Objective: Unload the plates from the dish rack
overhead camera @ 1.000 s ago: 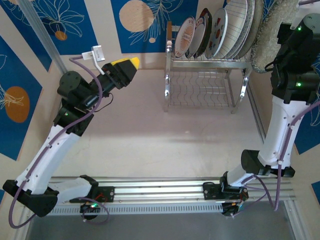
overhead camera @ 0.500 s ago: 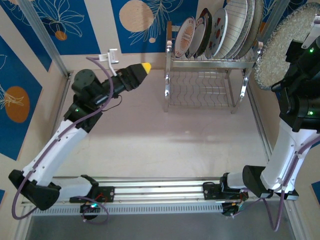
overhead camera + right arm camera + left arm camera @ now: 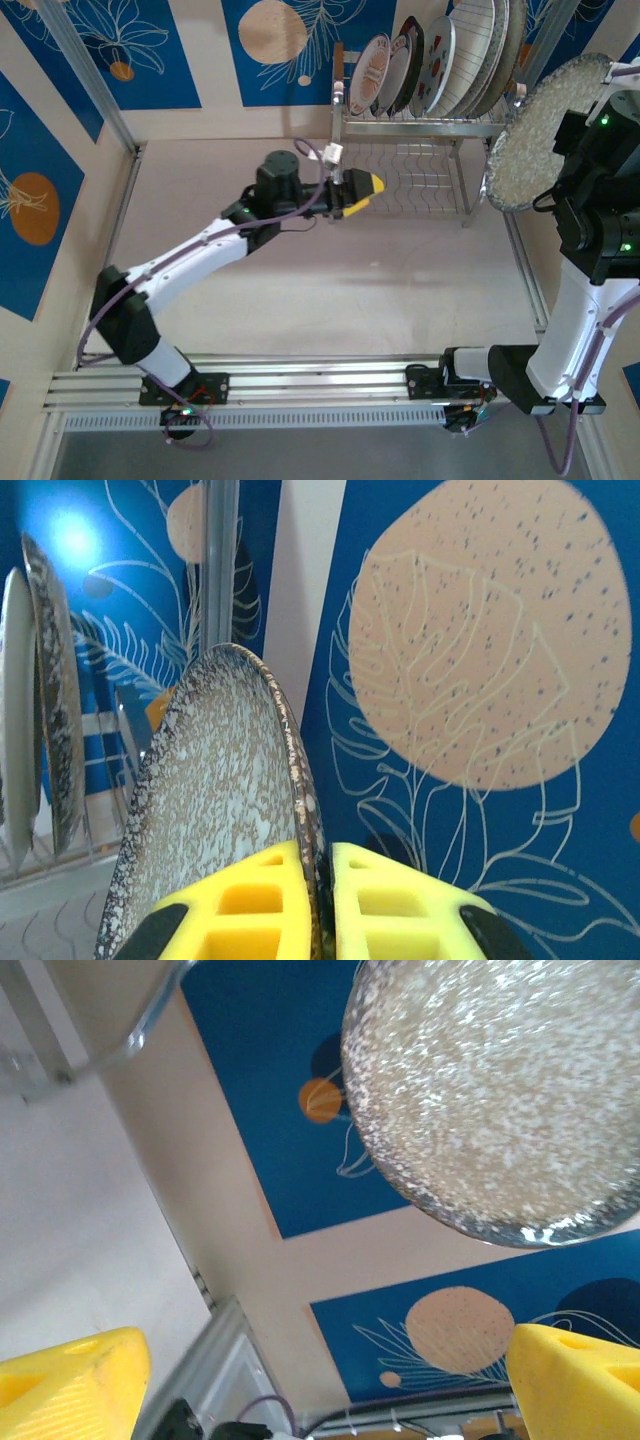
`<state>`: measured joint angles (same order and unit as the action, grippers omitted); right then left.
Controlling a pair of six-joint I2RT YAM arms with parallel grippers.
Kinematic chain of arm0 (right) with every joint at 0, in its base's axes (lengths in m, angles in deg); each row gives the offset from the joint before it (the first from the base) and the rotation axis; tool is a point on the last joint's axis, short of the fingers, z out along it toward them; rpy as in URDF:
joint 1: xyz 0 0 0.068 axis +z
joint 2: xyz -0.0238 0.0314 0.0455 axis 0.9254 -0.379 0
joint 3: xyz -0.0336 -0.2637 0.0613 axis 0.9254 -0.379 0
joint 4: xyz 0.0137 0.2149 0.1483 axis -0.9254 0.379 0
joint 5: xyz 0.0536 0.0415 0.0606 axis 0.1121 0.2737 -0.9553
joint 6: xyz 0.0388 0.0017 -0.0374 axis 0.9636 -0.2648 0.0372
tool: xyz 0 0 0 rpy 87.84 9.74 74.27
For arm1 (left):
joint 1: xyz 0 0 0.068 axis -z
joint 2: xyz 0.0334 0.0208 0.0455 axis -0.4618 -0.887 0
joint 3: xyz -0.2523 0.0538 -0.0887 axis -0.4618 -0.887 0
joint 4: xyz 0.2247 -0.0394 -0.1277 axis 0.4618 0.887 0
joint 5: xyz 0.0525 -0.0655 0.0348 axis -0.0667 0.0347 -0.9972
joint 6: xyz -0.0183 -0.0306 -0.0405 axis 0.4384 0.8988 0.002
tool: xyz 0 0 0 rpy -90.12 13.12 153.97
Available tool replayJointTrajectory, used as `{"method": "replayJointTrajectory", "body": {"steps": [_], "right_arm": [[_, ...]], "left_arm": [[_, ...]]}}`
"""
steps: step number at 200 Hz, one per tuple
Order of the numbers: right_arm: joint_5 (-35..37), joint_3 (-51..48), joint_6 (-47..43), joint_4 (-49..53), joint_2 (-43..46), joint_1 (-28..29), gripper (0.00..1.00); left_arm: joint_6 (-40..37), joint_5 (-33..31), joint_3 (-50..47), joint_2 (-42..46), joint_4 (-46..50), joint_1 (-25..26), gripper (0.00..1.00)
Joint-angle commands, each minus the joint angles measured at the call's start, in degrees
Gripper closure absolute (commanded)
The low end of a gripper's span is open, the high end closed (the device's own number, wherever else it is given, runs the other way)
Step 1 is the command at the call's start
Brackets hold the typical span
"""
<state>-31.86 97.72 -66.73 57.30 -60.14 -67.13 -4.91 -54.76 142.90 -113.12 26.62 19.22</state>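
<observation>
- Two yellow fingers of the left gripper stand wide apart with nothing between them. The arm stretches across the table, and its gripper is just in front of the left end of the dish rack.
- About seven plates stand on edge in the rack's upper tier, at the table's far edge toward the far right corner. Their faces point left and right and their rims point up, so each would likely be taken by its top rim.
- One speckled grey plate is out of the rack, held in the air just off the rack's right end, over the table's right edge. It is tilted, with its broad face turned toward the left arm.
- Pinched narrow on that plate's rim is the right gripper, one finger on each face.
- From the left gripper the speckled plate lies to the right, across the front of the rack. The left wrist view has its round face ahead, above the gap between the open fingers.
- The racked plates lie above and behind the left gripper. On this showing the left arm is the free one and the nearer to the rack's left-hand plates. The right arm must set down or pass its plate before it can take another.
</observation>
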Motion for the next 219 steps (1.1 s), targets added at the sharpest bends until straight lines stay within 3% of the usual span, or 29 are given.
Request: {"method": "replayJointTrajectory", "body": {"steps": [1, 67, 137, 188, 219], "right_arm": [[3.3, 1.5, 5.7, -10.1, 3.9, 1.6, 1.0], [3.9, -0.6, 15.6, 0.8, 6.6, 6.3, 1.0], [-2.1, -4.0, 26.5, 9.7, 8.0, 8.1, 1.0], [-6.7, -8.5, 30.8, 8.6, 8.8, 8.1, 1.0], [-9.9, -10.4, 31.9, 7.4, 9.1, 8.1, 1.0]], "left_arm": [[7.7, 3.0, 0.4, -4.4, -10.9, 3.2, 0.09], [22.7, 1.5, 4.8, -19.5, -31.1, 7.0, 0.11], [27.9, 0.8, 10.3, -26.4, -37.1, 9.3, 0.17], [28.5, 1.7, 9.6, -26.7, -36.6, 9.4, 0.19], [30.1, 1.5, 9.4, -26.9, -39.3, 8.9, 0.29]]}}
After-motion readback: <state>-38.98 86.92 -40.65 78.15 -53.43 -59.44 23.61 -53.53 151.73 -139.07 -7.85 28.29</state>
